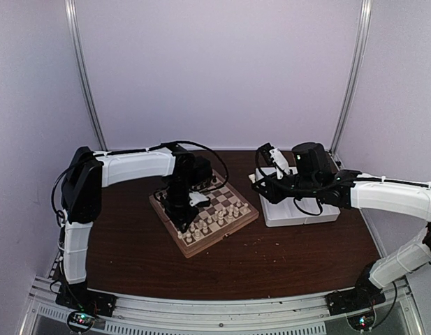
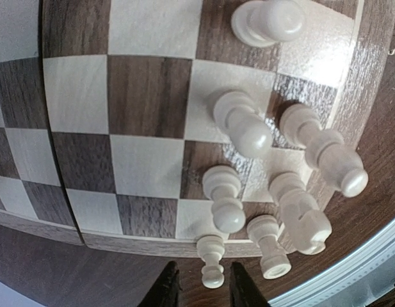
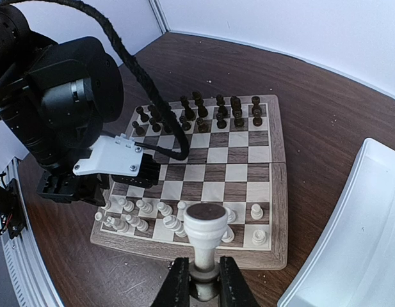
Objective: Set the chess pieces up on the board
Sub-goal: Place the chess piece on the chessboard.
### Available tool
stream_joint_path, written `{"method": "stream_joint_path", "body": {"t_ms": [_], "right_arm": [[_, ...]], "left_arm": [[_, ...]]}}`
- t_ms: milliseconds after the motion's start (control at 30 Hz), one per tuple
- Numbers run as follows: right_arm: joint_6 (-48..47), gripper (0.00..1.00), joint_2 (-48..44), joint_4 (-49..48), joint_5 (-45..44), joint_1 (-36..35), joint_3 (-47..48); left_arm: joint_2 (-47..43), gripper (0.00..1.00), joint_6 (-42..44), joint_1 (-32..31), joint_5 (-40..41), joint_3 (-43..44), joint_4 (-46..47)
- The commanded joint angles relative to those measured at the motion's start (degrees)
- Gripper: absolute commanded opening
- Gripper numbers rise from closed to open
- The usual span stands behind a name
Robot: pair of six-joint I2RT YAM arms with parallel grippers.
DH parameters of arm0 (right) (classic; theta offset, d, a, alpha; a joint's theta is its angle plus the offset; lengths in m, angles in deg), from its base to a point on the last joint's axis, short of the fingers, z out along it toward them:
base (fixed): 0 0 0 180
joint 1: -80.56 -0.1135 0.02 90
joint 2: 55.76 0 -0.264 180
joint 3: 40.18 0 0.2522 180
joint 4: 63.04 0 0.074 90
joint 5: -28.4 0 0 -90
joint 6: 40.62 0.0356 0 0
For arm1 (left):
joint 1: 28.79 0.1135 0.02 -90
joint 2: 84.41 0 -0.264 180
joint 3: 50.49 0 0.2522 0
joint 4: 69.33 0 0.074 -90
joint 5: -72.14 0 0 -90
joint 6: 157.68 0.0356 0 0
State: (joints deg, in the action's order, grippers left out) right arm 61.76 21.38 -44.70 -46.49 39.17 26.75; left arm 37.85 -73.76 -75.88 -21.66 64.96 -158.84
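The wooden board (image 1: 237, 225) lies left of centre, with cream pieces (image 1: 216, 220) on its near rows. My left gripper (image 1: 181, 209) hangs low over them. In the left wrist view its jaws (image 2: 203, 272) are open on either side of a small cream pawn (image 2: 212, 259) at the board's rim (image 2: 139, 242), with gaps on both sides. My right gripper (image 1: 273, 166) is raised over the tray. In the right wrist view it (image 3: 202, 276) is shut on the neck of a cream piece (image 3: 205, 230), whose felt base points away, above the board (image 3: 216, 173).
Dark pieces (image 3: 197, 112) fill the board's far rows. A white rectangular tray (image 1: 299, 213) lies right of the board, its rim close to my right gripper (image 3: 351, 243). The left arm's wrist (image 3: 69, 109) covers the board's left side. Several cream pieces (image 2: 248, 128) stand crowded beside the left fingers.
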Motion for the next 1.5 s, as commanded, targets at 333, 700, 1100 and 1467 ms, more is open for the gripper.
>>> {"method": "stream_joint_path", "body": {"t_ms": [333,700,1100,1467], "right_arm": [[0.2,0.08,-0.6,0.2,-0.2,0.3,0.2],[0.4,0.08,-0.9,0.4,-0.2,0.3,0.2],[0.3,0.08,-0.8,0.5,-0.1,0.3,0.5],[0.2,0.08,-0.9,0.9,-0.2,0.3,0.5]], "left_arm": [[-3.9,0.30,-1.3,-0.4,0.5,-4.4,2.7],[-3.4,0.12,-1.1,-0.4,-0.3,-4.5,3.2],[-3.5,0.07,-1.2,-0.4,-0.6,-3.6,4.2],[-2.3,0.07,-0.9,-0.4,-1.7,-2.2,4.9]]}}
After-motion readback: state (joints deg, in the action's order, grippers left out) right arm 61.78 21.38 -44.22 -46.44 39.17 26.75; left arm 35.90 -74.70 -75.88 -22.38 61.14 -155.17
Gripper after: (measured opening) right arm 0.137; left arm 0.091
